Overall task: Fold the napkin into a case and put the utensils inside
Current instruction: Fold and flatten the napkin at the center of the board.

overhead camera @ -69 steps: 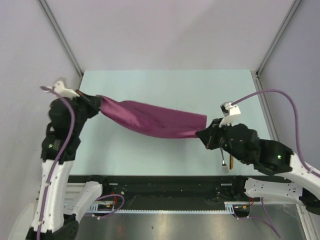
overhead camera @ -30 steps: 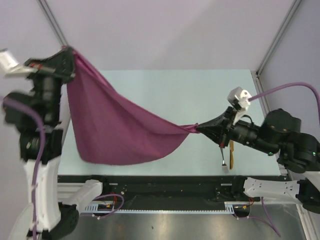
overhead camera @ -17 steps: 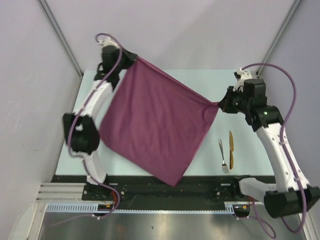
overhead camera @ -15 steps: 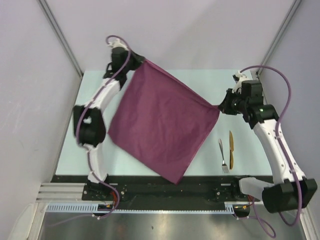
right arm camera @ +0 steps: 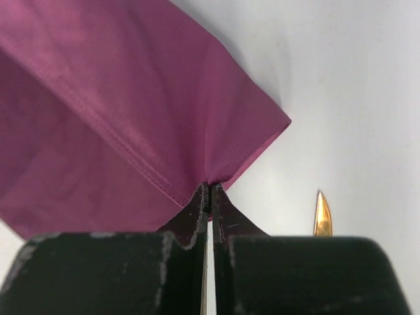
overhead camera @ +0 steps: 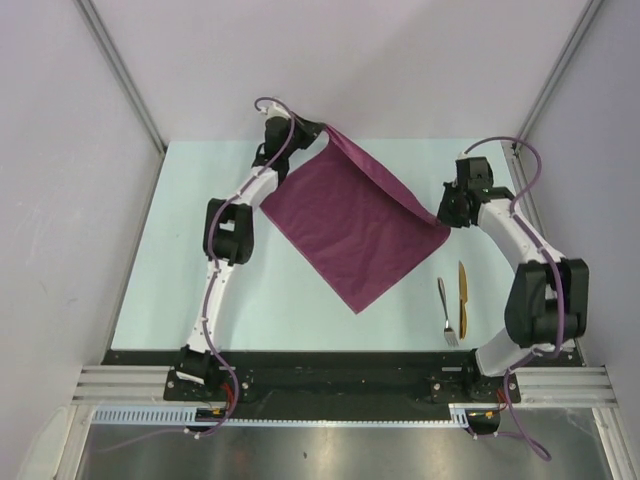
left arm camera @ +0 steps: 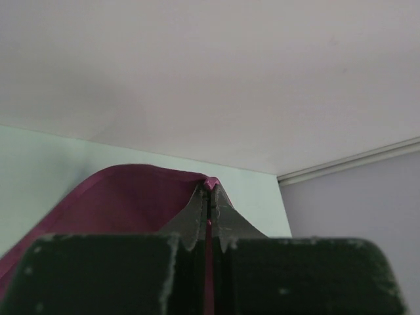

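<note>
Both arms have stretched further out over the table (overhead camera: 190,260) since half a second ago, and the napkin (overhead camera: 355,225) has come down with them. Its free lower corner no longer hangs past the near edge and now sits mid-frame in the top view.

My left gripper (overhead camera: 318,131) is at the upper centre of that view, clamped tight on one corner. In its wrist camera the fingers meet with just a sliver of plum cloth between them. My right gripper (overhead camera: 441,215), at centre right, is pinched on the neighbouring corner, with the hem fanning out from its closed tips in its own view.

I'm holding two adjacent corners so the edge between them stays taut and the sheet lays out as an open diamond without bunching. It looks mostly settled on the surface, though I can't tell whether the gripped edge is touching down yet.

The utensils lie side by side at lower right, the silver piece (overhead camera: 445,312) and the golden piece (overhead camera: 462,298). They are just clear of the cloth, so folding shouldn't disturb them. No fold is made yet, so this is early in the job.
</note>
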Controlling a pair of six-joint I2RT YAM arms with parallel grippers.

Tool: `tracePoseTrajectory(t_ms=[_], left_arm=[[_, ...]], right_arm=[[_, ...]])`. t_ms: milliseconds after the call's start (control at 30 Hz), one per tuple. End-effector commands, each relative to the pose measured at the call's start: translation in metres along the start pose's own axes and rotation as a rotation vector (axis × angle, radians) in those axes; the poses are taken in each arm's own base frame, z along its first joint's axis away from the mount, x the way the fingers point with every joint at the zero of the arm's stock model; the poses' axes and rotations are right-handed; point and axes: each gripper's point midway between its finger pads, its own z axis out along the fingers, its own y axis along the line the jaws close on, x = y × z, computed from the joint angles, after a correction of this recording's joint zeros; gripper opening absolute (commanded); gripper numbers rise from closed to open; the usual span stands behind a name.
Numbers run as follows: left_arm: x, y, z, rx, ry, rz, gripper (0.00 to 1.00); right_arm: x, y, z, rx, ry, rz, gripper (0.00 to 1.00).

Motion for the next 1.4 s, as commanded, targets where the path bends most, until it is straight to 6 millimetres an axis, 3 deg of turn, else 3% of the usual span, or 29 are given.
tracePoseTrajectory(t_ms=[0,100,233,267,500,533,700,867,1067,1367], left_arm=[[-0.058,-0.051,-0.006,0.157,-0.141,-0.003,0.0],[-0.056,-0.036,-0.007,0.13,-0.106,0.001,0.0],[-0.049,-0.011,-0.017,0.08,-0.03,-0.01,0.0],[-0.048,-0.006,-0.024,0.065,0.0,-0.01,0.0],[-0.048,0.027,-0.078,-0.111,0.212,-0.049,0.0],[-0.05,0.026,-0.084,-0.11,0.231,-0.046,0.0],[-0.044,0.062,-0.134,-0.293,0.38,0.012,0.0],[-0.032,0.089,-0.17,-0.423,0.47,0.097,0.0],[-0.02,0.11,-0.187,-0.493,0.533,0.129,0.0],[-0.02,0.121,-0.193,-0.545,0.549,0.158,0.0]], right_arm=[[-0.052,0.004,0.013,0.031,-0.123,0.018,0.0],[-0.05,0.014,0.016,0.013,-0.114,-0.015,0.0],[-0.029,0.039,0.007,-0.026,-0.079,-0.067,0.0],[-0.019,0.054,0.005,-0.056,-0.061,-0.079,0.0],[0.033,0.102,-0.013,-0.177,0.034,-0.089,0.0],[0.039,0.104,-0.014,-0.178,0.044,-0.09,0.0],[0.08,0.119,-0.017,-0.21,0.108,-0.124,0.0],[0.104,0.124,-0.026,-0.242,0.128,-0.13,0.0],[0.135,0.131,-0.023,-0.278,0.181,-0.131,0.0],[0.168,0.14,-0.012,-0.276,0.247,-0.091,0.0]])
